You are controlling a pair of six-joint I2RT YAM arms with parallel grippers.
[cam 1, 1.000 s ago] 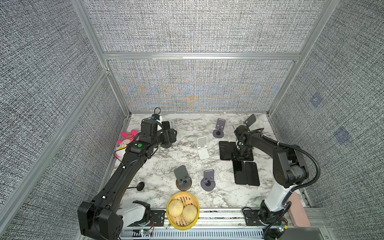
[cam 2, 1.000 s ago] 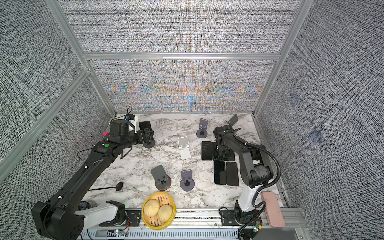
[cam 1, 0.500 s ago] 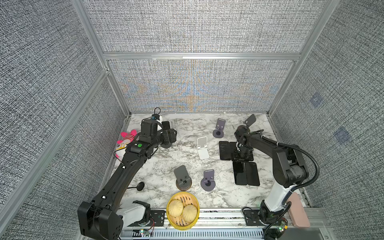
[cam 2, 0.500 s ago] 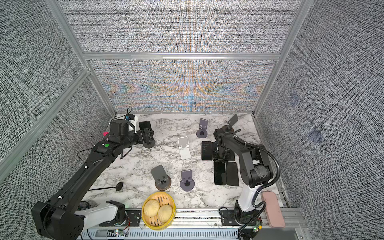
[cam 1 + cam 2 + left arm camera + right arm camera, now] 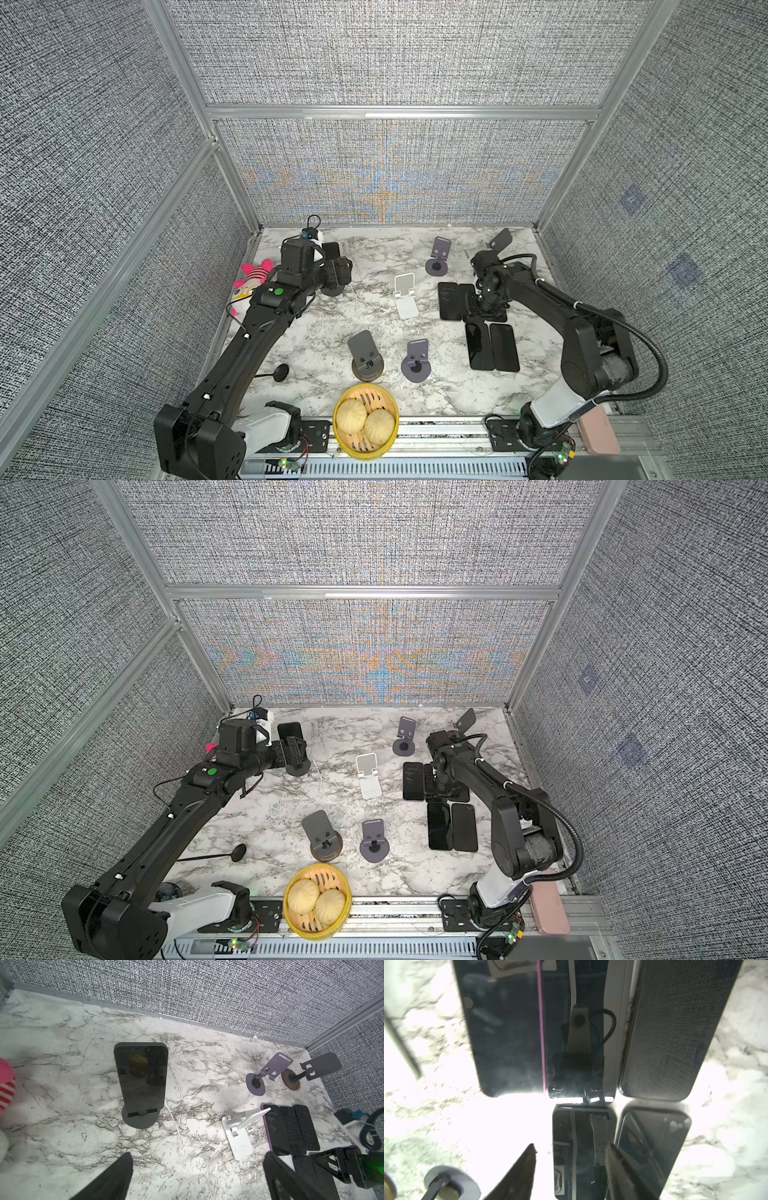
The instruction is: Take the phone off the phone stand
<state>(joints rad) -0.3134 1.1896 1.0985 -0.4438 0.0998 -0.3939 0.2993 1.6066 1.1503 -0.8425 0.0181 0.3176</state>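
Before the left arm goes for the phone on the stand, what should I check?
1. phone upright on stand: ok.
2. left gripper fingers open, empty: ok.
3. phone centred between fingers: not ok, it lines up with one finger.
4. nothing between fingers and phone: ok.
5. right gripper away, over flat phones: ok.
6. toy clear of left arm: cannot tell.

Phone [image 5: 141, 1076] on stand [image 5: 139, 1121], left hand [image 5: 197, 1153] spread wide

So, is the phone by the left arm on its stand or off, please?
On it: the phone leans upright, bottom edge resting in the stand.
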